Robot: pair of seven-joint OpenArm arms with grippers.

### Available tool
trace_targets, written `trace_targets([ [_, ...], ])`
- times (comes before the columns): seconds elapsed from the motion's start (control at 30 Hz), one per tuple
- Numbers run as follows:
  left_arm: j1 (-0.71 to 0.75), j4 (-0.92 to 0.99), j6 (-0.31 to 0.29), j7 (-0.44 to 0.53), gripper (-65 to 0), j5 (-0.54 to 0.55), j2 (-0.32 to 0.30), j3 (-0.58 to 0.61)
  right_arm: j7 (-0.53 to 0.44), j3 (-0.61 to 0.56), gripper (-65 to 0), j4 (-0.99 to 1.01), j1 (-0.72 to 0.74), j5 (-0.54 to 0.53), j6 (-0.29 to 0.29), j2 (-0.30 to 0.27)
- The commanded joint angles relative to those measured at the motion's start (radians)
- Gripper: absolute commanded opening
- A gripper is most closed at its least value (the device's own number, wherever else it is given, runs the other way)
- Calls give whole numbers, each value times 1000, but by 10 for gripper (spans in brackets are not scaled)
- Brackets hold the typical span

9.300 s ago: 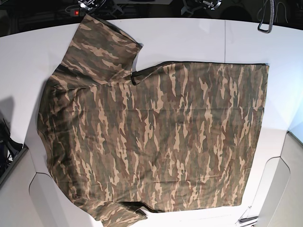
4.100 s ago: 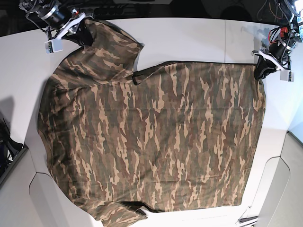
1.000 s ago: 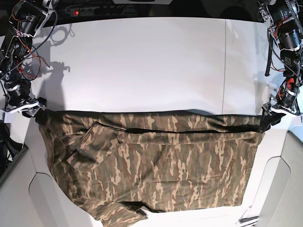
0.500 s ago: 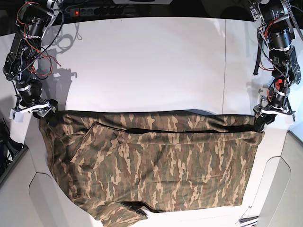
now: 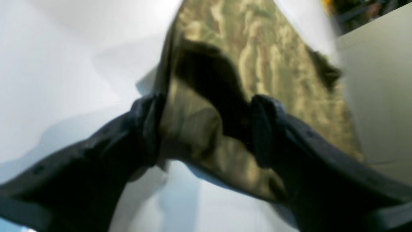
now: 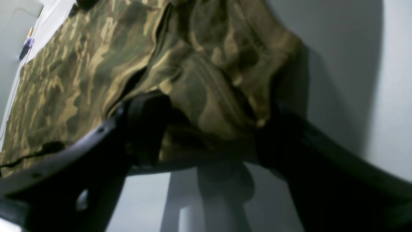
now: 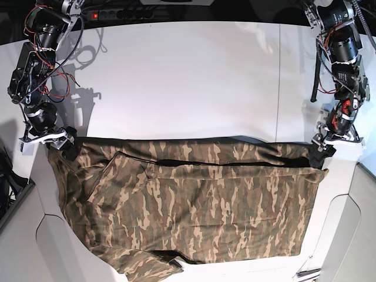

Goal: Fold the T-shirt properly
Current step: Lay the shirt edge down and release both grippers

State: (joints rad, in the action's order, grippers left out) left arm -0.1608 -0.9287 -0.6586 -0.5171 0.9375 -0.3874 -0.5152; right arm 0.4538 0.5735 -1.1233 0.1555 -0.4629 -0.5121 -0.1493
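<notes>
White tabletop (image 7: 194,76), bare across its far half.

T-shirt (image 7: 194,205) lies on the near half, its far edge doubled over toward the near side, so 2 layers overlap. Fold line runs straight across between the 2 arms. A sleeve (image 7: 147,267) pokes out at the near edge.

Step in hand, by my reading: about to grip the shirt at both ends of the fold. To do it well, close both grippers on the cloth between their jaws before moving. Keep the fold line taut and level. Check the corners lie square before the next fold.

Right gripper (image 7: 59,143) sits low at one end of the fold, arm reaching down from the back corner. In its wrist view the right gripper (image 6: 209,129) has its jaws spread wide, bunched cloth sitting between them, not pinched.

Left gripper (image 7: 322,150) sits low at the other end, arm hanging near-vertical. Wrist view is blurred; the left gripper (image 5: 206,129) shows jaws apart, the shirt corner loose between them.
</notes>
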Motion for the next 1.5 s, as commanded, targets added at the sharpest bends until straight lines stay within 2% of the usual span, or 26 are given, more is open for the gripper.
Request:
trace_targets([
  [0.0,-16,-14,-27,-6,-211,45,-20,-23,-8,0,-220,-10,18,-8,-8,-11],
  [0.1,-19,-14,-27,-11,-211,76,-23,-45,-8,0,-220,-10,19,-8,-8,-11],
  [0.23,-37,-14,-18,-5,-211,46,-14,-26,-8,0,-220,-10,19,-8,-8,-10],
  [0.37,-60,-14,39,67,-211,-24,-2,30,-8,0,-220,-10,19,-9,-8,-10],
  [0.5,-84,-14,51,87,-211,-72,4,74,-8,0,-220,-10,19,-13,-8,-10],
  [0.6,-95,-14,117,102,-215,-114,12,79,-8,0,-222,-10,19,-16,-8,-7],
  [0.63,-95,-14,134,115,-228,-126,13,79,-9,0,-222,-10,19,-16,-8,-4],
  [0.67,-95,-14,148,128,-264,-146,13,79,-9,0,-224,-10,19,-16,-8,-2],
  [0.7,-94,-14,154,133,-324,-167,13,79,-9,0,-252,-10,19,-16,-8,1],
  [0.77,-94,-14,153,133,-487,-200,13,79,-9,0,-379,-10,19,-16,-8,0],
  [0.8,-94,-14,153,133,-544,-209,13,79,-9,0,-457,-10,19,-16,-8,0],
  [0.87,-94,-14,143,140,-588,-209,12,79,-9,0,-605,-10,21,-16,-8,0],
  [0.9,-94,-14,120,149,-591,-209,10,79,-9,0,-650,-10,23,-18,-8,0],
  [0.97,-95,-15,60,155,-606,-208,4,79,-7,0,-650,-10,34,-24,-12,0],
  [1.03,-94,-25,-3,154,-650,-195,-1,79,-4,0,-650,-10,45,-27,-46,-3],
  [1.07,-93,-31,-36,153,-650,-194,-4,79,1,0,-650,-10,53,-27,-60,-3],
  [1.27,-81,-89,-40,111,-650,-193,-25,77,110,0,-650,-65,51,-29,-61,-8],
  [1.47,37,-229,-40,44,-650,-126,-31,67,182,0,-650,-172,-27,-119,-62,-33],
])
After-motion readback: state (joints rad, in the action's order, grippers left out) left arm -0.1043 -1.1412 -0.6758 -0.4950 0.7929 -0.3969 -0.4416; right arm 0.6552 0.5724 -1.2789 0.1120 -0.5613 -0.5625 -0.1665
